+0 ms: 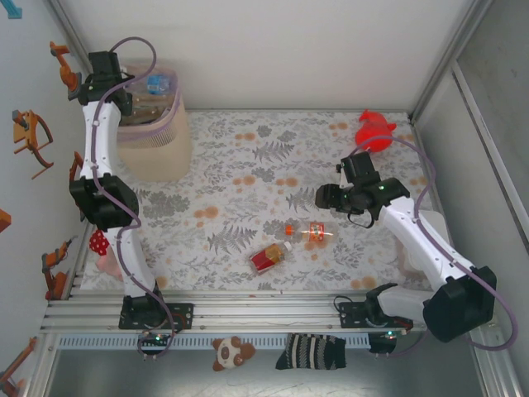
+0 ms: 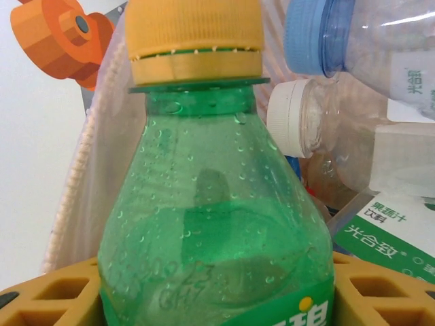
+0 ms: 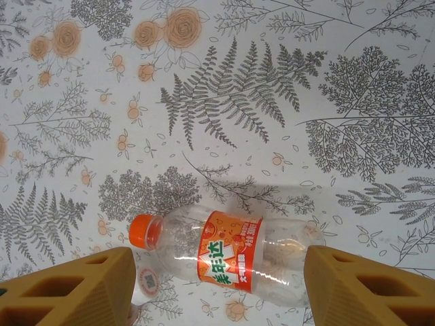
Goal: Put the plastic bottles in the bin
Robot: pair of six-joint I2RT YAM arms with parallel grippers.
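The left end effector (image 2: 217, 302) is clamped on a green bottle (image 2: 211, 204) over the bin (image 1: 161, 157); the bottle's bottom is cut off. The right end effector (image 3: 217, 288) hangs spread apart over an orange-label bottle (image 3: 228, 255) lying on the table (image 3: 306, 102).

The mouth of the bin (image 1: 157, 157) is crowded: clear bottles (image 2: 340, 122) lie heaped inside, and the left claw (image 2: 217, 299) hangs over it, gripping a green bottle (image 2: 217, 204). The middle and far desk (image 1: 273, 157) lies bare up to the red watering can (image 1: 376, 132). Nearer the front, an orange-labelled bottle (image 3: 231, 255) and a red-labelled bottle (image 1: 266, 258) lie close together, with bare desk around them.
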